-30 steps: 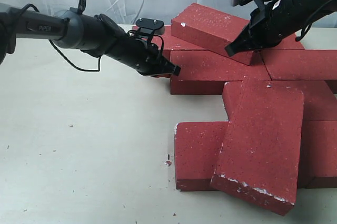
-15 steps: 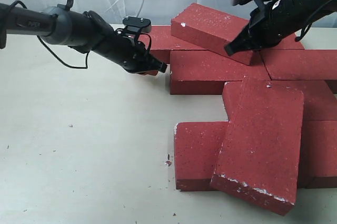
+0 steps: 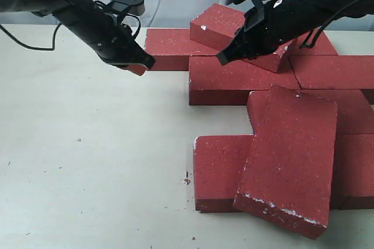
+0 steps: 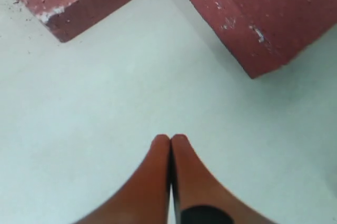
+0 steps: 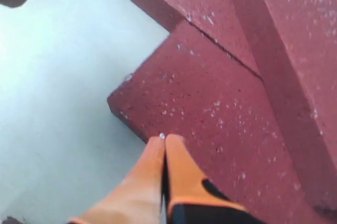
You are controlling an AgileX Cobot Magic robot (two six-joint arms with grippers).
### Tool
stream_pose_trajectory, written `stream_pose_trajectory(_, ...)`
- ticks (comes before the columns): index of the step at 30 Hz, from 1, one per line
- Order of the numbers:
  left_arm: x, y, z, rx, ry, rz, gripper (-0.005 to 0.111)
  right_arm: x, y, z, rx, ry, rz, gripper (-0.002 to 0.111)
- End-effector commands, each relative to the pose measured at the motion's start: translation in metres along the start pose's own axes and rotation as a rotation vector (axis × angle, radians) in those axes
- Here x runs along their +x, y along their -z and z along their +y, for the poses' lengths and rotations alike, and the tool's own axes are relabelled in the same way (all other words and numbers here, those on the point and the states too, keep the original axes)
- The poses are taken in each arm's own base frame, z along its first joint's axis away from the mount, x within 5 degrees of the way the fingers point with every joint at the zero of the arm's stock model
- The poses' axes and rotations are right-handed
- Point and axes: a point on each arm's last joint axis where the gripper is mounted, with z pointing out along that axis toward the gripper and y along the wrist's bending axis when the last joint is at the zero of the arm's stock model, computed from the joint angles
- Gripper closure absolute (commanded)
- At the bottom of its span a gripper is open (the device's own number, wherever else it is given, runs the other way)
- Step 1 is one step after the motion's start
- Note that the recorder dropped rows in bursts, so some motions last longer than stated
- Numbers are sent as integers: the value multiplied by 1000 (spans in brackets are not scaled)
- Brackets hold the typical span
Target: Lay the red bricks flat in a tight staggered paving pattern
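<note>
Hovering above the bench (image 3: 87, 161), your left claw (image 3: 145, 62) has its orange fingertips (image 4: 160, 153) pressed together on nothing, just beside the leftmost rear brick (image 3: 166, 41). Your right claw (image 3: 222, 58) is likewise pinched together and empty, poised over the top of a flat brick (image 5: 210, 113). The red bricks (image 3: 245, 76) cluster on the bench's right side; one lies tilted across the front ones, another rests skewed on the rear row.

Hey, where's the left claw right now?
In the exterior view the left claw is at the upper left, shut and empty, over the table just left of the rear brick.
</note>
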Motion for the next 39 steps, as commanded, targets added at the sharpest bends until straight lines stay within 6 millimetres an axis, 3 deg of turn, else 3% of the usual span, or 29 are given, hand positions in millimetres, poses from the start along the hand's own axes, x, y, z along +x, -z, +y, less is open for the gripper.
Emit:
stream_pose_trajectory(1,16,31,-31,-1,-41,-19,107,-18,13,4,69,50,-134,109)
stream_pose_trajectory(3,27,36,-46,6,-90,-17,107,-20,16,5,49,52,-122,109)
stream_pose_trajectory(8,45,47,-86,56,-228,3,107,-13,36,-3,-86,56,97,109)
stream_pose_trajectory(15,56,70,-135,118,-454,-32,107,9,70,-45,-19,-126,249,109)
stream_pose_trajectory(21,71,73,-175,235,-664,19,107,28,88,-77,51,-206,288,109)
stream_pose_trajectory(31,97,75,-240,465,-902,66,107,34,90,-89,90,-221,286,109)
stream_pose_trajectory(39,113,72,-277,542,-960,70,107,43,72,-92,65,-230,344,109)
